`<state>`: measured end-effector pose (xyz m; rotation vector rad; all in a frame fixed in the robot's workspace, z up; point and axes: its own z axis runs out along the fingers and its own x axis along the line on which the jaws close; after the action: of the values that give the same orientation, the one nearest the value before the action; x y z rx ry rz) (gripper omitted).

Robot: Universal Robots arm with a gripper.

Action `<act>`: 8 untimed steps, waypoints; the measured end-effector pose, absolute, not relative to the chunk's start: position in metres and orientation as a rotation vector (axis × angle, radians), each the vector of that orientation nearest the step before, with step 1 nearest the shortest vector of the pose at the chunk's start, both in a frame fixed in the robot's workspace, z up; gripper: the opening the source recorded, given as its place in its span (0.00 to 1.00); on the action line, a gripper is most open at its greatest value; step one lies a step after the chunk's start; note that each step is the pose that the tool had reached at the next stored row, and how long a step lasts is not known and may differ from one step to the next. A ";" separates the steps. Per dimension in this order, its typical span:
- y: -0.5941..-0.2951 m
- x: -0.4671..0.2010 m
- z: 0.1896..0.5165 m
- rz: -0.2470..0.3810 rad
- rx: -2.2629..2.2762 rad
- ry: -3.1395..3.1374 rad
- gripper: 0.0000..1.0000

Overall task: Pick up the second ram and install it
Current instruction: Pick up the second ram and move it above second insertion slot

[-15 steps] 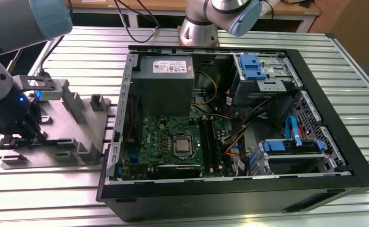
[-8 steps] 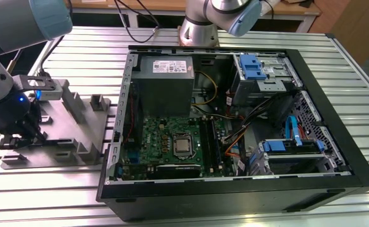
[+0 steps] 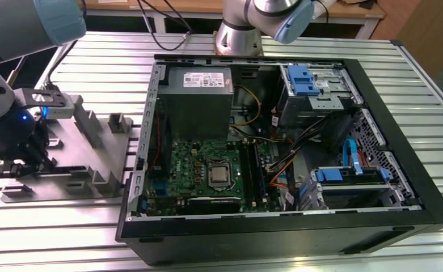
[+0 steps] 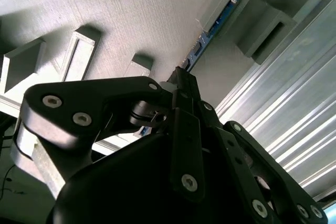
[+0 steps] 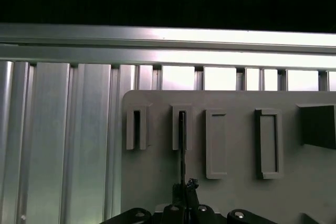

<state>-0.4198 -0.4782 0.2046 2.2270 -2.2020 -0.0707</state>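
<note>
Claw (image 5: 184,188) pinches narrowly on the second ram (image 4: 218,22), standing on edge in the grey holder (image 3: 104,164) at the exterior view's left; we judge its slots keep the stick upright for gripping.

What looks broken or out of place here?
Nothing stands out. The second ram stands straight on edge in the grey holder plate, with the gripper at it. The computer case lies open.
</note>
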 end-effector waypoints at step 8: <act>-0.478 -0.420 0.209 -0.071 2.227 -2.202 0.11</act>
<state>-0.4199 -0.4782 0.2091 2.2270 -2.2020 -0.0707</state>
